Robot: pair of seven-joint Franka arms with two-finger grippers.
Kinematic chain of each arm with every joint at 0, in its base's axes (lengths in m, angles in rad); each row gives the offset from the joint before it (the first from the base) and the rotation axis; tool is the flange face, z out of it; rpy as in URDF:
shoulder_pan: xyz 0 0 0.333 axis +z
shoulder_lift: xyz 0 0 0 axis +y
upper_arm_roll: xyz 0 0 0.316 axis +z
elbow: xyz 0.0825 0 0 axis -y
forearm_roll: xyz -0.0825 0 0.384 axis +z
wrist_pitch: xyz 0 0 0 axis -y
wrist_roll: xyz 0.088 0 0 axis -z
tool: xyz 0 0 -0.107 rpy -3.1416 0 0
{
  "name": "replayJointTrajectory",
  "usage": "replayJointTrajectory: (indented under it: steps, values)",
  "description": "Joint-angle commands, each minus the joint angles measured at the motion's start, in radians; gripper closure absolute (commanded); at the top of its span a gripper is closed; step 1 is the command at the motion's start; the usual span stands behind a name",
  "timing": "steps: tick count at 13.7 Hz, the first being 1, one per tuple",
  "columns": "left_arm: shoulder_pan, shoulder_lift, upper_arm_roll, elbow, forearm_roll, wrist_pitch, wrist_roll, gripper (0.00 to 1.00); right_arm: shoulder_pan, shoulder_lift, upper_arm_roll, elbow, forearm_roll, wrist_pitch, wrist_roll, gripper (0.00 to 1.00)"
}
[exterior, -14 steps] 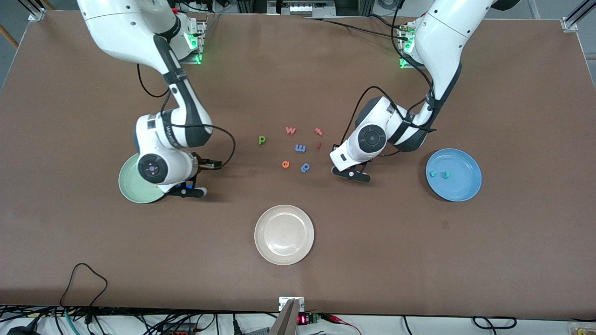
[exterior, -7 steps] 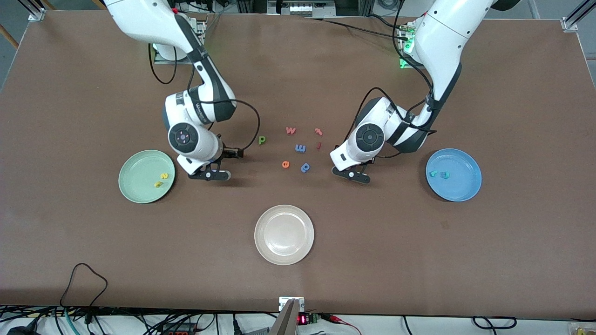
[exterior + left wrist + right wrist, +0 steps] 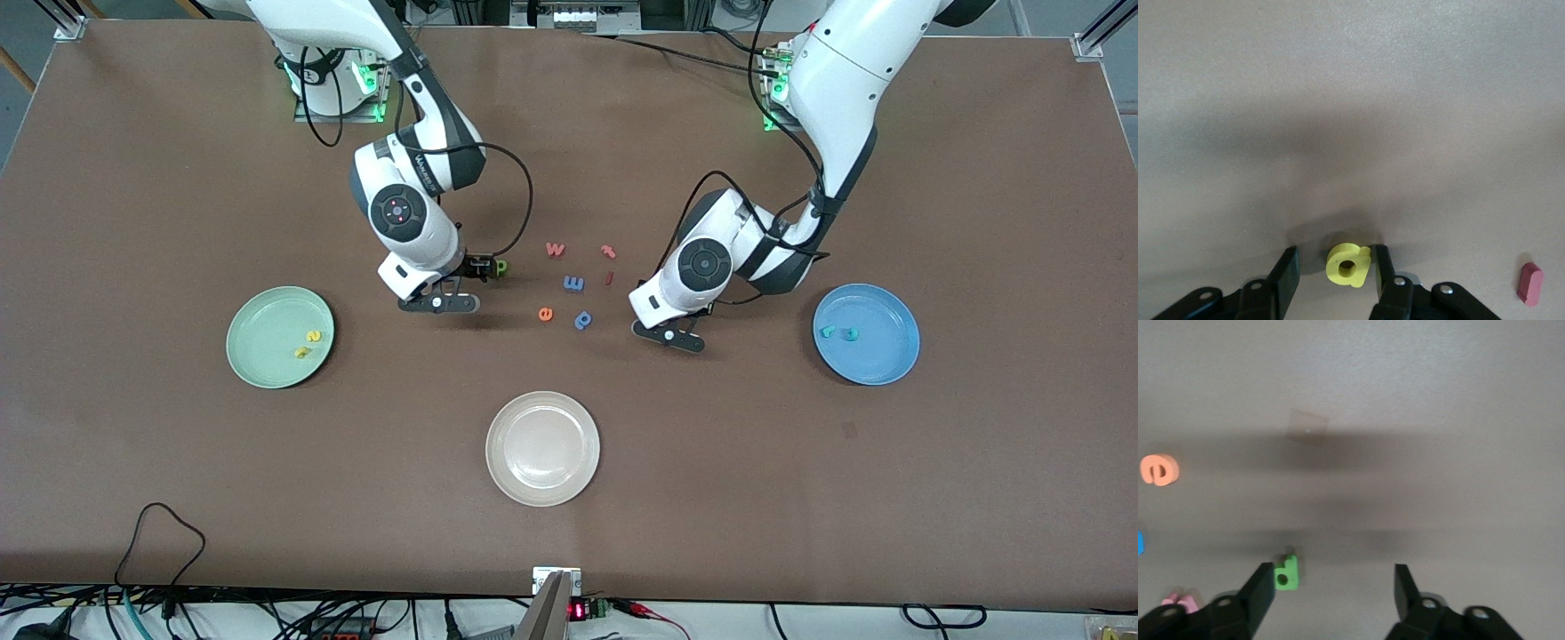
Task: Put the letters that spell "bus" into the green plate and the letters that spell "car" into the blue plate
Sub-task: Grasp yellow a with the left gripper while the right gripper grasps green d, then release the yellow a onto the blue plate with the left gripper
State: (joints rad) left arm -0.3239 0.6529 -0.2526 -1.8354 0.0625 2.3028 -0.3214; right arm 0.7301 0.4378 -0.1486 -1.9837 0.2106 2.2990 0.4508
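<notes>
My left pincer (image 3: 1335, 251) sits low over the surface, between the loose letters & the blue plate (image 3: 889, 360). Jaws are apart w/ the yellow "a" (image 3: 1347, 266) between them: one finger (image 3: 1379, 267) touches it, the other stands off w/ a gap, so no clamp. Can't tell if the "a" rests on the surface or is just off it. A red bit (image 3: 1530, 283) lies near.

My right pincer (image 3: 1333, 568) is over the surface at the right-arm edge of the letter group, jaws wide apart, nothing held. The dark green "b" (image 3: 1286, 574) lies on the surface just inside one finger (image 3: 1261, 587), not touching as far as I see.

Green plate (image 3: 258, 311) is toward the right arm's end, w/ the yellow "u" (image 3: 313, 336) & yellow "s" (image 3: 302, 353) in it. Blue plate is toward the left arm's end, w/ the teal "c" (image 3: 851, 334) & teal "r" (image 3: 828, 332) in it, side by side.

Between my arms lie the orange "e" (image 3: 546, 313), blue "p" (image 3: 583, 319), blue "m" (image 3: 573, 283) & red "w" (image 3: 555, 249). The cream plate (image 3: 542, 413) is nearer the front cam than those.
</notes>
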Motion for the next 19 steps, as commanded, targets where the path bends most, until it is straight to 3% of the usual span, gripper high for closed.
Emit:
replayJointTrajectory:
  steps: [1,2,6,9,13,19]
  values:
    - [-0.011,0.004,0.007,-0.004,0.022,0.017,-0.010,0.63,0.038,0.010,-0.009,-0.018,0.013,0.054,0.032,0.31]
    - [-0.011,0.004,0.009,-0.004,0.023,0.017,-0.002,0.72,0.046,0.018,-0.009,-0.015,0.013,0.062,0.032,0.32]
    - [-0.011,-0.007,0.009,-0.007,0.062,0.004,-0.001,0.88,0.078,0.044,-0.009,-0.010,0.015,0.083,0.034,0.36]
    - [0.081,-0.067,0.015,0.004,0.068,-0.097,0.007,0.91,0.103,0.061,-0.009,-0.010,0.020,0.100,0.049,0.37]
    - [0.375,-0.108,0.001,0.002,0.066,-0.203,0.276,0.89,0.111,0.084,-0.009,-0.010,0.020,0.115,0.051,0.40]
    - [0.548,-0.104,0.001,-0.015,0.068,-0.227,0.427,0.90,0.126,0.102,-0.009,-0.010,0.020,0.145,0.068,0.41]
